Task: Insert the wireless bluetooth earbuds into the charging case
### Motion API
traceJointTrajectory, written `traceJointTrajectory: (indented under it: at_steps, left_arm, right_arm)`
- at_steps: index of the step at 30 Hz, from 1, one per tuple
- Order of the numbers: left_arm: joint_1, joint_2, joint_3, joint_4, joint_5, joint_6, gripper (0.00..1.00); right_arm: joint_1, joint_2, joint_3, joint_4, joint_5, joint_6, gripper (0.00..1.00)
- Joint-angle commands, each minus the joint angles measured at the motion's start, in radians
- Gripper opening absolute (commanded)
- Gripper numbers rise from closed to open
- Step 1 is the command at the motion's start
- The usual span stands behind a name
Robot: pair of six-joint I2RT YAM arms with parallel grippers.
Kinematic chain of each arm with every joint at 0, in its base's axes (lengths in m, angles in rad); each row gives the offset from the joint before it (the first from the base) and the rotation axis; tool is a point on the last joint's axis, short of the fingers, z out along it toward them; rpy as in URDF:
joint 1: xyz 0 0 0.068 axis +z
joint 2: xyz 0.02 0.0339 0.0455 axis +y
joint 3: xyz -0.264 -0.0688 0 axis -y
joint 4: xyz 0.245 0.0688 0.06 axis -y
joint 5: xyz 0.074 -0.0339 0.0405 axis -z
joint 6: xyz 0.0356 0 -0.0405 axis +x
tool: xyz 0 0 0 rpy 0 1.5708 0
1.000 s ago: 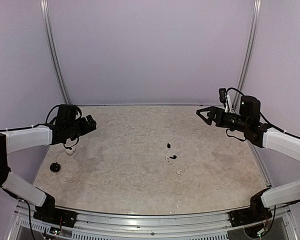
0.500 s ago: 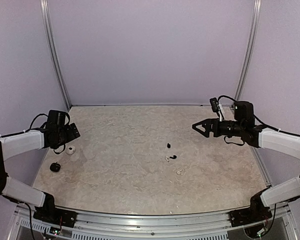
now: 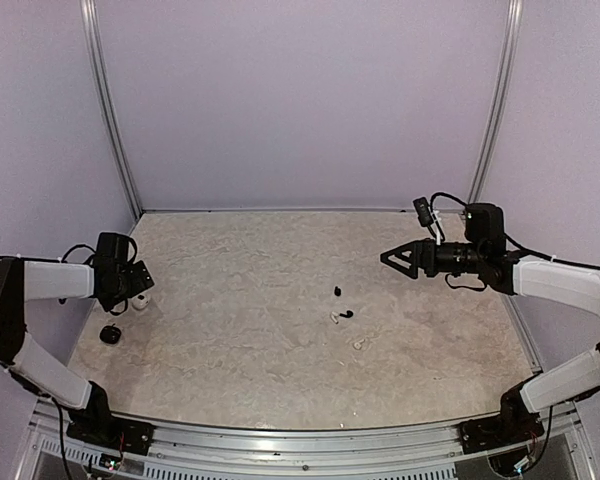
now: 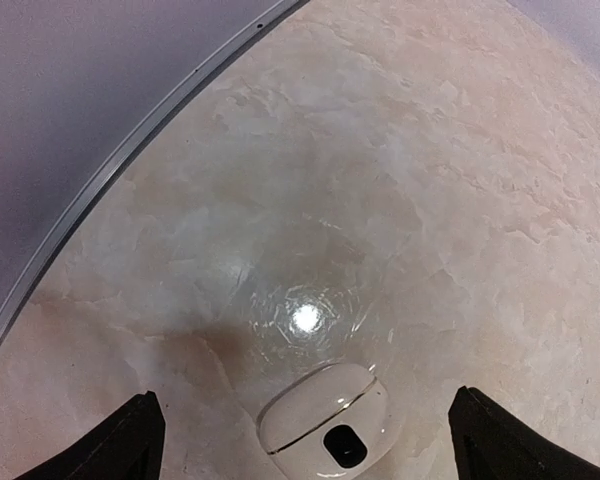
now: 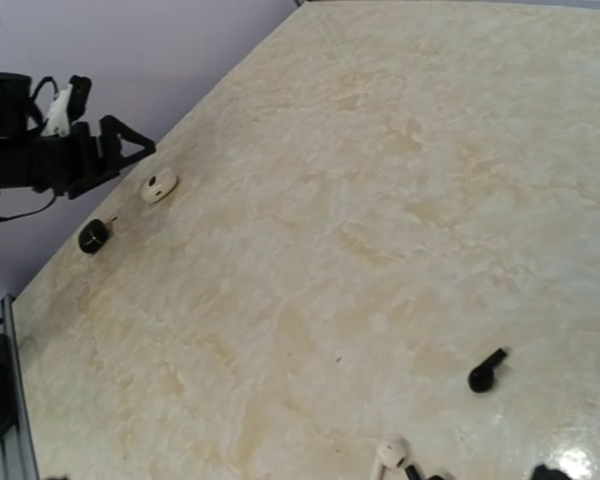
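Two sets of jaws, both spread wide and neither holding anything. The left gripper [image 3: 135, 282] sits by the left edge of the table [image 3: 240, 380]. Its wrist cam shows the white charging case [image 4: 325, 420] lying flat between the two fingers [image 4: 130, 445], clear of both, though I can't tell how high the gripper is above it. The case is an oval with its long axis running roughly from finger to finger, a thin seam across it and a dark spot on its near end. Further along that left edge, toward the near edge, there's a small black round thing [image 3: 109, 334], too tiny to make out. The right gripper [image 3: 392, 259] hangs over the right side of the table with its tips pointing toward the left edge. The earbuds lie loose just right of the table's middle, well apart from the case. The rearmost black earbud [image 5: 487, 370] lies on a slant in the right wrist view, fat end lower left, stem upper right. A second black earbud [image 3: 347, 313] is just beside a white earbud [image 3: 332, 317], and the wrist view cuts the black one off at the bottom. The other white earbud [image 3: 359, 343] is nearest the near edge, just a pale speck, so I can't read its direction.
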Motion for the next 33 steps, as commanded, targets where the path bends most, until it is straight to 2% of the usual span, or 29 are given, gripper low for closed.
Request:
traceJointTrajectory:
  at_steps: [1, 5, 13, 21, 24, 30, 33]
  left_arm:
    - [0.022, 0.057, 0.013, 0.046, 0.038, 0.021, 0.97]
    - [0.023, 0.091, 0.029, 0.054, 0.070, 0.039, 0.91]
    - [-0.021, 0.102, -0.044, 0.116, 0.202, 0.009, 0.70]
    - [-0.144, 0.147, -0.021, 0.058, 0.117, -0.003, 0.58]
    - [-0.164, 0.166, 0.001, 0.037, 0.098, 0.009, 0.57]
    - [-0.164, 0.193, 0.059, -0.021, 0.023, 0.008, 0.69]
    - [-0.162, 0.219, 0.092, -0.040, 0.010, 0.012, 0.69]
  right_arm:
    - [0.003, 0.006, -0.008, 0.027, -0.035, 0.000, 1.00]
    - [0.002, 0.010, 0.007, 0.007, -0.049, -0.009, 0.99]
    - [0.002, 0.016, 0.018, 0.006, -0.055, -0.008, 0.99]
    - [0.001, 0.016, 0.020, 0.001, -0.065, -0.005, 1.00]
    - [0.002, 0.013, 0.018, 0.000, -0.068, -0.005, 1.00]
    - [0.002, 0.014, 0.019, -0.009, -0.071, -0.011, 1.00]
    - [0.001, 0.012, 0.023, -0.013, -0.071, -0.018, 1.00]
